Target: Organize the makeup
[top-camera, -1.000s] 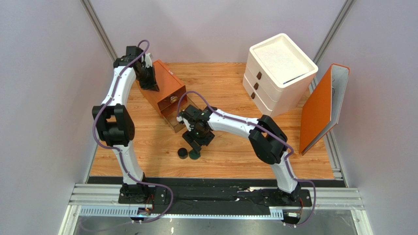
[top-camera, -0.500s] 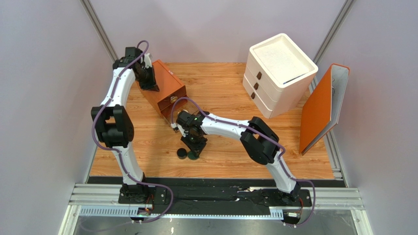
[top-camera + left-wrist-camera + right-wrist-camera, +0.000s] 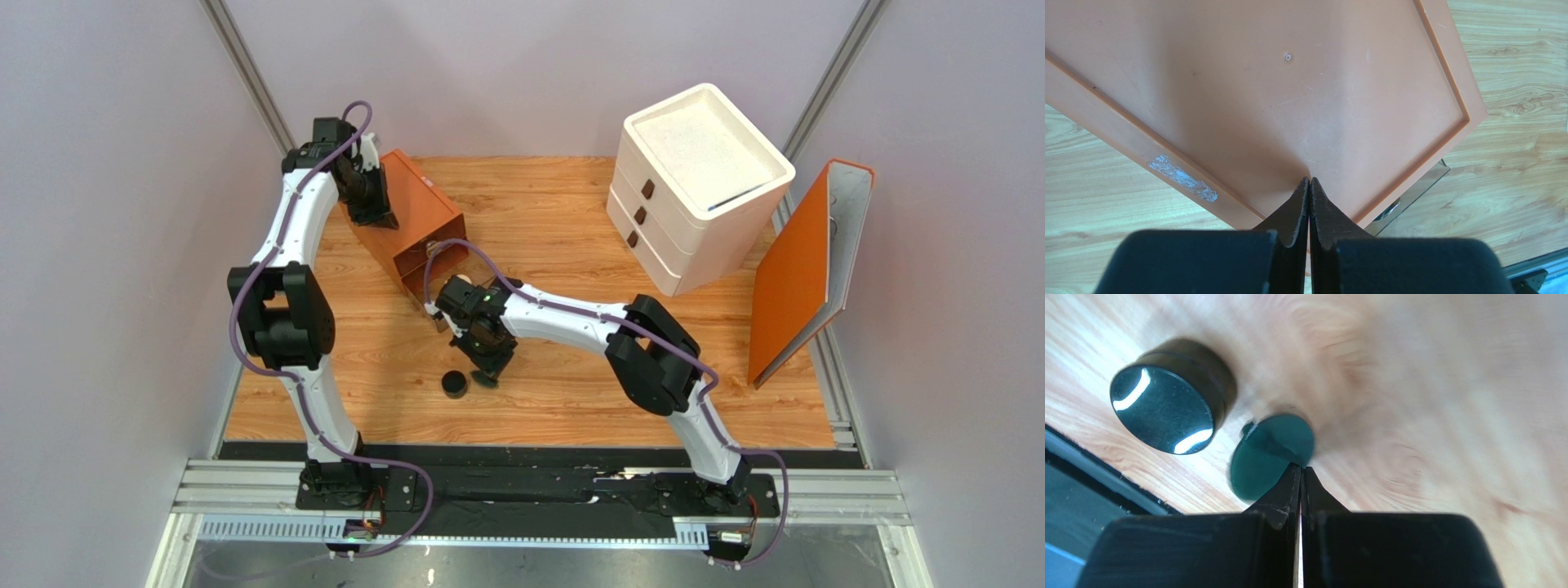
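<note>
Right gripper [image 3: 1300, 470]: jaws drawn almost together, tips nipping the rim of the dark green compact [image 3: 1269, 454], which looks tilted up off the wooden table [image 3: 1425, 392] (the view is blurred). The black compact [image 3: 1165, 407] lies flat just beside it. A second ago this gripper hung about as low, with its jaws open. It has since closed on the compact, so a pick-up seems begun. The right arm reaches left, wrist pointing down. Left gripper [image 3: 1309, 182], jaws pressed together, stays on the box top.
</note>
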Available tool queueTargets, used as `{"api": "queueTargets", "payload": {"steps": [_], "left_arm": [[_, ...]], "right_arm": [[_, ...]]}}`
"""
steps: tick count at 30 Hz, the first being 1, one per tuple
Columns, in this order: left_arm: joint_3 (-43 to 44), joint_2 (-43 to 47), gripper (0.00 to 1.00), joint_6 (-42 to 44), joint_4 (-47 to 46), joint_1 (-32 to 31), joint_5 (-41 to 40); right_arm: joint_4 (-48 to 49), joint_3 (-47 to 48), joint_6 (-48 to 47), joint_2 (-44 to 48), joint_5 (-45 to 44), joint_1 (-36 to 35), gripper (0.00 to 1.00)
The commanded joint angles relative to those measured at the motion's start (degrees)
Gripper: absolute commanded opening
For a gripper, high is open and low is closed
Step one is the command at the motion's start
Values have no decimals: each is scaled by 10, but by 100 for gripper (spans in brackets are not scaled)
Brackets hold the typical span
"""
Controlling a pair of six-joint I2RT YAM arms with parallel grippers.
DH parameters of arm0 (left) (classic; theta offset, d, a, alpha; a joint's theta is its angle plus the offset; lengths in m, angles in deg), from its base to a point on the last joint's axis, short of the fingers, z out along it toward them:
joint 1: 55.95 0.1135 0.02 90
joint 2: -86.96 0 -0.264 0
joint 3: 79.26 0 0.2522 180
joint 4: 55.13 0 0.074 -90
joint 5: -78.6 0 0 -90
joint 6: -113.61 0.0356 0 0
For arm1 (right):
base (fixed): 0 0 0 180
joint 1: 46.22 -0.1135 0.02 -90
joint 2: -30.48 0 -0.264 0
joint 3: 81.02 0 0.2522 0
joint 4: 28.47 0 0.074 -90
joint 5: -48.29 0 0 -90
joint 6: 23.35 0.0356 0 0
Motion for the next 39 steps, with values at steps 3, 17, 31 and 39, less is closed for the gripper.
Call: {"api": "queueTargets", "payload": {"steps": [3,17,31,39], "left_arm": [[-36,-34,0,16,76,-4,-24],[-30,-34,0,16,78,-3,-24],[-24,-39,0,20,83,-3,-24],[-35,-37,0,20,78,-3,-25]], "right_arm": [[58,55,10,79,-96,14,0],[85,348,23,-70,-154,50,0],[34,214,25,-13,-51,53,55],[28,93,0,32,135,46,77]]}}
